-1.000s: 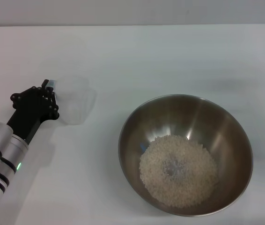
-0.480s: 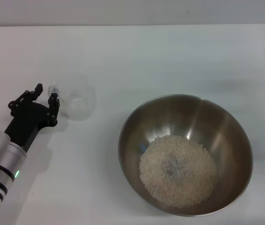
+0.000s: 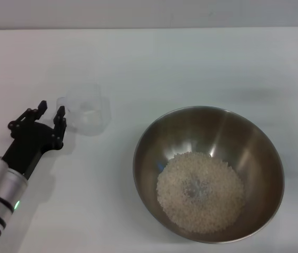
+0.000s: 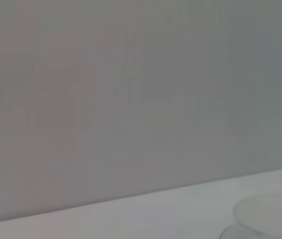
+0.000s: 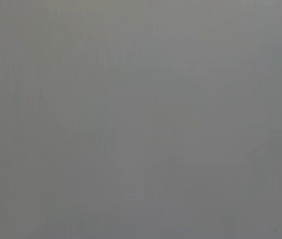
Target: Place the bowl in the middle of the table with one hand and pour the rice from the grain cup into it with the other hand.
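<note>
White table (image 3: 191,63) fills nearly whole head view. Narrow grey wall (image 3: 149,13) strip along far edge. Light soft, even; faint shadows. Left wrist view: plain grey wall above table edge.

1. One bowl (image 3: 208,174), lower right of the frame.
2. One heap of rice (image 3: 200,192) inside it.
3. One cup (image 3: 87,113), left of centre.
4. One gripper (image 3: 51,113) in view, lower left.
5. One counter (image 3: 191,63).

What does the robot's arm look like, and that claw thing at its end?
Only the left arm shows: a silver-white round tube with black bands and a small green light. Its black left gripper has jointed, skeletal metal fingers. No loose cables visible.
</note>
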Controlling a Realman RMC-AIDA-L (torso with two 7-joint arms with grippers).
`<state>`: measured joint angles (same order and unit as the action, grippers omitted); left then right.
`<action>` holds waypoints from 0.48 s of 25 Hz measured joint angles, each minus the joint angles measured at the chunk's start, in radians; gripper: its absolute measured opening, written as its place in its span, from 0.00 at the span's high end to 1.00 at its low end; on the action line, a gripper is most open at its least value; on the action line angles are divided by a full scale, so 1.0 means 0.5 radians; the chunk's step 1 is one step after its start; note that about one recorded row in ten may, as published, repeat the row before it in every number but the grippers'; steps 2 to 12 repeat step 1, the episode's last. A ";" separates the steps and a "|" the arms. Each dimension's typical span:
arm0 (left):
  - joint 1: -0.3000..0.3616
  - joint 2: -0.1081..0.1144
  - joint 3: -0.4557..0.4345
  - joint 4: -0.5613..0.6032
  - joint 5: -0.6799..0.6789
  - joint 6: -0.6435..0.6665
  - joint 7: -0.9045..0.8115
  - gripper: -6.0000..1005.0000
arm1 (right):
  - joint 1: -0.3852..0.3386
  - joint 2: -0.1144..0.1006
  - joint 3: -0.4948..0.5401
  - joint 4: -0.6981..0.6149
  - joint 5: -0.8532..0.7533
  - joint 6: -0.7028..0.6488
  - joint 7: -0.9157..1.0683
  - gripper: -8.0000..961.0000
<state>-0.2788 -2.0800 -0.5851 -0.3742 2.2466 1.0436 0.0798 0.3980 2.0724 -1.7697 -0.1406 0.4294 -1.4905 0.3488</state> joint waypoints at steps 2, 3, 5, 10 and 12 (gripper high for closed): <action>0.000 0.000 0.000 0.000 0.000 0.000 0.000 0.62 | 0.000 0.000 0.000 0.000 0.000 0.000 0.000 0.50; 0.000 0.000 0.000 0.000 0.000 0.000 0.000 0.62 | 0.000 0.000 0.000 0.000 0.000 0.000 0.000 0.50; 0.000 0.000 0.000 0.000 0.000 0.000 0.000 0.62 | 0.000 0.000 0.000 0.000 0.000 0.000 0.000 0.50; 0.000 0.000 0.000 0.000 0.000 0.000 0.000 0.62 | 0.000 0.000 0.000 0.000 0.000 0.000 0.000 0.50; 0.000 0.000 0.000 0.000 0.000 0.000 0.000 0.62 | 0.000 0.000 0.000 0.000 0.000 0.000 0.000 0.50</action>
